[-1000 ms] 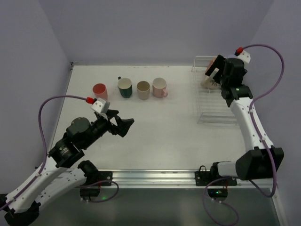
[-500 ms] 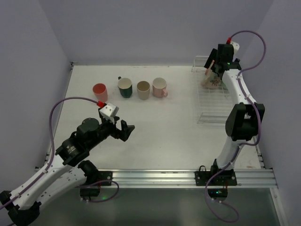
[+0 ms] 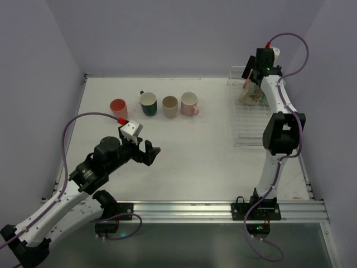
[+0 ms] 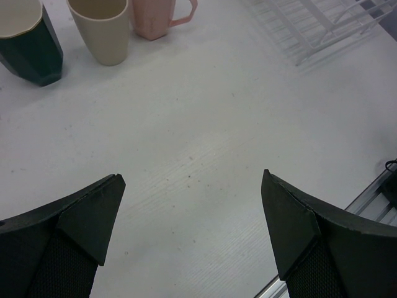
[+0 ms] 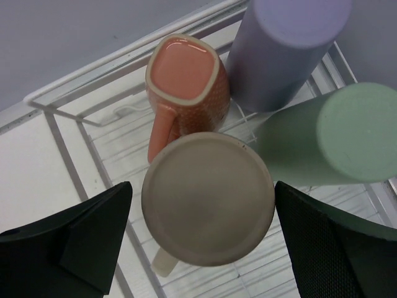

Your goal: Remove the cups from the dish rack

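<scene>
Four cups stand in a row at the table's far left: red (image 3: pixel 117 105), dark green (image 3: pixel 148 103), tan (image 3: pixel 170 106) and a pink mug (image 3: pixel 189 104). The dish rack (image 3: pixel 254 120) lies at the right. At its far end, upside down, sit a cream mug (image 5: pixel 208 198), a salmon mug (image 5: pixel 186 77), a lavender tumbler (image 5: pixel 285 49) and a light green tumbler (image 5: pixel 335 136). My right gripper (image 5: pixel 203 186) hangs open just above the cream mug, one finger on each side, not touching. My left gripper (image 3: pixel 149 152) is open and empty over bare table, short of the row.
The rack's wire grid (image 5: pixel 93 161) and its raised far rail lie under and behind the cups. In the left wrist view the dark green cup (image 4: pixel 28 43), tan cup (image 4: pixel 102 31) and pink mug (image 4: pixel 158 18) stand ahead, the rack's corner (image 4: pixel 316 28) at upper right.
The right arm has reached farther to the rack's far end and stands more upright, its gripper over the cups there. The left arm has shifted only slightly, its gripper still open.
</scene>
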